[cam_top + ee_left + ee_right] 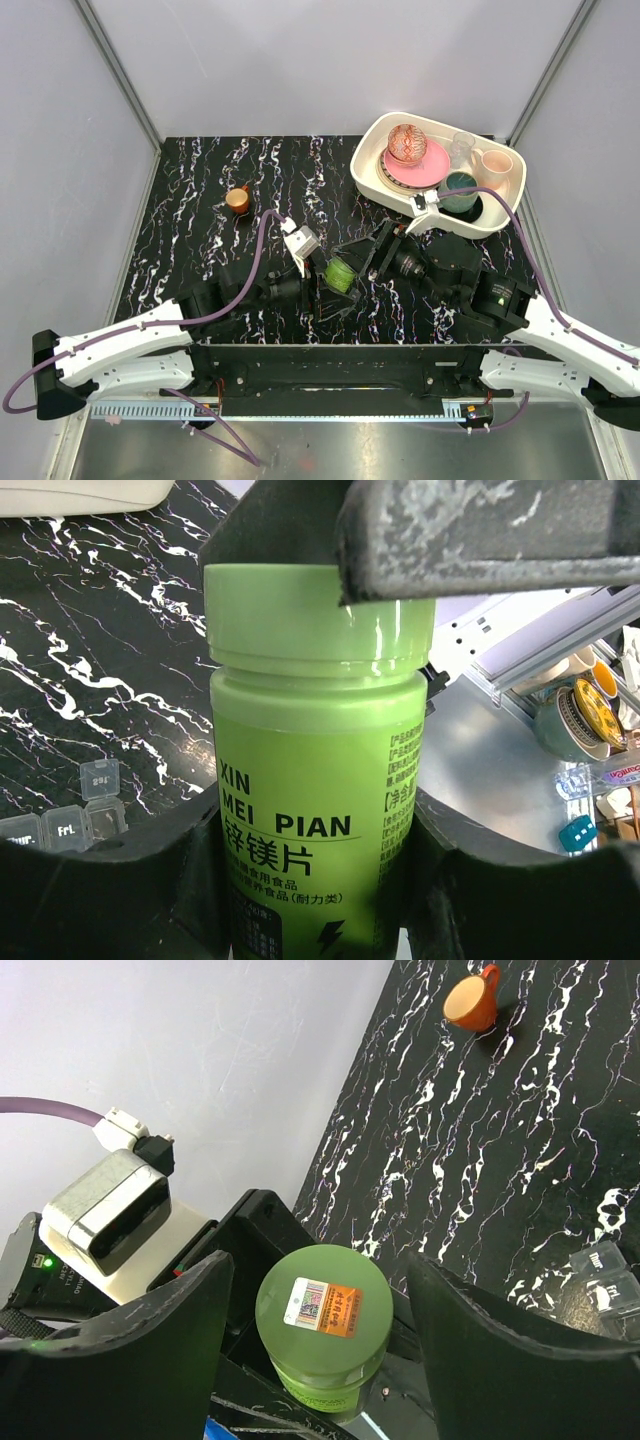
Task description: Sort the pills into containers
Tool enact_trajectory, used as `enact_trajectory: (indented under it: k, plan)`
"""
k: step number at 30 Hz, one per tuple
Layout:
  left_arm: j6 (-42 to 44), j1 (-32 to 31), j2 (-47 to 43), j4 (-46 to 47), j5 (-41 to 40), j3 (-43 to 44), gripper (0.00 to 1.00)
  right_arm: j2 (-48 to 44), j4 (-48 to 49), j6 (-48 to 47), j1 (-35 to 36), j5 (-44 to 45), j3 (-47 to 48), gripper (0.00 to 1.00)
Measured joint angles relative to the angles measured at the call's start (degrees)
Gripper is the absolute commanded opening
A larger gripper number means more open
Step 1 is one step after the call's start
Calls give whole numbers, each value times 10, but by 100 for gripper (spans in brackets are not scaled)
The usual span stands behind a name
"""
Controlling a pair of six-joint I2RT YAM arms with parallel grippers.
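I read left gripper (pixel 318 875) clamped on green bottle (pixel 315 740), mid-desk toward near edge | right gripper (pixel 320 1330) open, fingers (pixel 480 1350) astride cap (pixel 300 1280), apart | pill box (pixel 62 825) on desk nearby | pills unseen | risk: if I close off-centre and twist, bottle may slip, tip, spill pills

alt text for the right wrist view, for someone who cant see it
A green bottle, lid up, stands between the dark fingers of the open right pincer. The left arm's wrist camera shows at left. Beyond, an orange cup and a clear pill box sit on the black marbled table.
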Motion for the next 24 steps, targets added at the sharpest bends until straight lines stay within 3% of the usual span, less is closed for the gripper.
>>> enact_trajectory:
  k: [12,24]
  plan:
    - [0,0,0,0,-8,0,0,3,2,-4,0,-15,0,64]
    - [0,0,0,0,-13,0,0,4,2,-12,0,-22,-5,59]
